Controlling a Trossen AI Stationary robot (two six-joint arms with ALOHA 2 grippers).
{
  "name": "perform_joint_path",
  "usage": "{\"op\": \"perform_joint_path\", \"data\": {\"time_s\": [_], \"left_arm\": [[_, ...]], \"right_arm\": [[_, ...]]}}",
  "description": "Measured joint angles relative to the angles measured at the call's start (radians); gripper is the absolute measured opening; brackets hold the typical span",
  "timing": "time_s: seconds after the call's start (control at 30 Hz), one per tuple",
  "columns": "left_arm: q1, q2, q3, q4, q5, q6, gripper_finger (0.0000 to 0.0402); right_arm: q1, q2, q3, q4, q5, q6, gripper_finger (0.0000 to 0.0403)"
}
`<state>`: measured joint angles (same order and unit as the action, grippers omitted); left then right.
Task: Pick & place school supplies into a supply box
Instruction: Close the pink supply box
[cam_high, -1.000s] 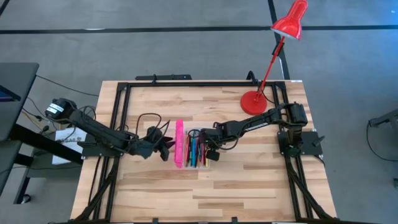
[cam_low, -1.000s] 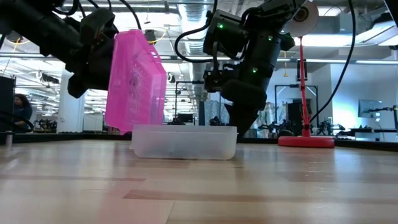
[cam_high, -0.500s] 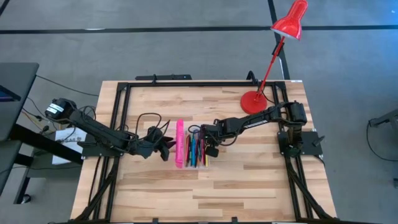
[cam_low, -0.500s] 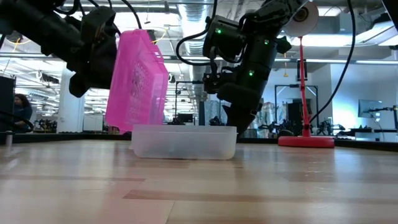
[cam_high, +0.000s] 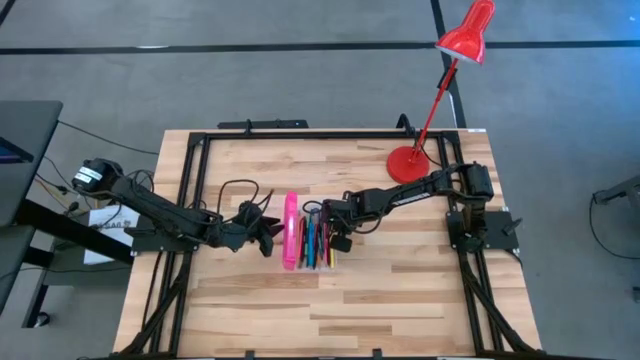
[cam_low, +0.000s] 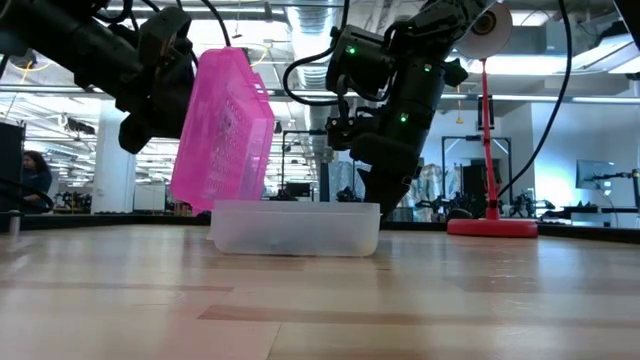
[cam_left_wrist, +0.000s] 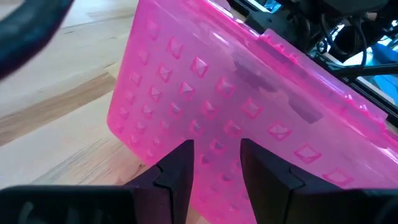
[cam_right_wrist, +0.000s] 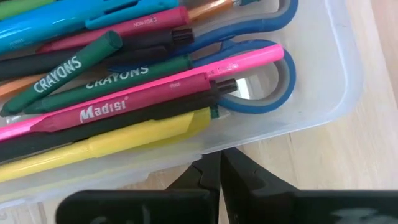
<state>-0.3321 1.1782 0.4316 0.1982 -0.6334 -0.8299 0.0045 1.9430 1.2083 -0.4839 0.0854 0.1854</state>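
Here, line by line:

Box position: the supply box (cam_high: 318, 243) sits near the middle of the table (cam_high: 400, 290), between the two grippers.
Box axis: its long side runs from the table's far edge toward the near edge in the high view; the low view shows it end-on.
Lid: the pink lid (cam_low: 222, 130) stands raised on the left-arm side, tilted over the base — from above it shows only as a narrow pink strip (cam_high: 290, 230).
Lid look: bright translucent pink, its face covered in small raised diamond studs (cam_left_wrist: 249, 106).
Base: a clear, frosted plastic tray (cam_low: 297, 228) resting flat on the wood.
Contents: the school supplies (cam_right_wrist: 118, 93) lie side by side along the box's length — a pink pen marked "Madisi" (cam_right_wrist: 143, 102), green crayons (cam_right_wrist: 68, 71), a yellow marker (cam_right_wrist: 124, 137), a blue pen and dark ones, with the blue-handled scissors (cam_right_wrist: 273, 87) at one end, loops against the tray wall.
Left gripper: the left gripper (cam_left_wrist: 214, 162) is at the lid's outer face, fingers parted with the studded pink surface right in front of them; whether they touch it cannot be told.
Right gripper: the right gripper (cam_right_wrist: 217, 171) hangs at the tray's opposite long side, fingers pressed together just outside the clear wall and holding nothing.
Lamp: a red desk lamp (cam_high: 440, 90) stands at the far right corner, well apart from the box.
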Motion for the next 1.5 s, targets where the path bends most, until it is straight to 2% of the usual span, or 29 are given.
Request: {"op": "perform_joint_path", "data": {"time_s": [0.7, 1.07, 1.27, 1.5], "left_arm": [[0.000, 0.000, 0.000, -0.005, 0.026, -0.002, 0.0125], [0.000, 0.000, 0.000, -0.006, 0.033, -0.003, 0.0125], [0.000, 0.000, 0.000, -0.007, 0.026, -0.004, 0.0125], [0.025, 0.000, 0.000, 0.001, 0.027, -0.001, 0.0125]], "right_arm": [[-0.026, 0.000, 0.000, 0.021, -0.007, -0.002, 0.0000], [-0.028, -0.001, 0.000, -0.046, 0.018, 0.017, 0.0000], [-0.027, -0.063, -0.001, -0.110, 0.056, 0.025, 0.0000], [-0.033, -0.216, 0.000, -0.135, 0.107, 0.013, 0.0000]]}}
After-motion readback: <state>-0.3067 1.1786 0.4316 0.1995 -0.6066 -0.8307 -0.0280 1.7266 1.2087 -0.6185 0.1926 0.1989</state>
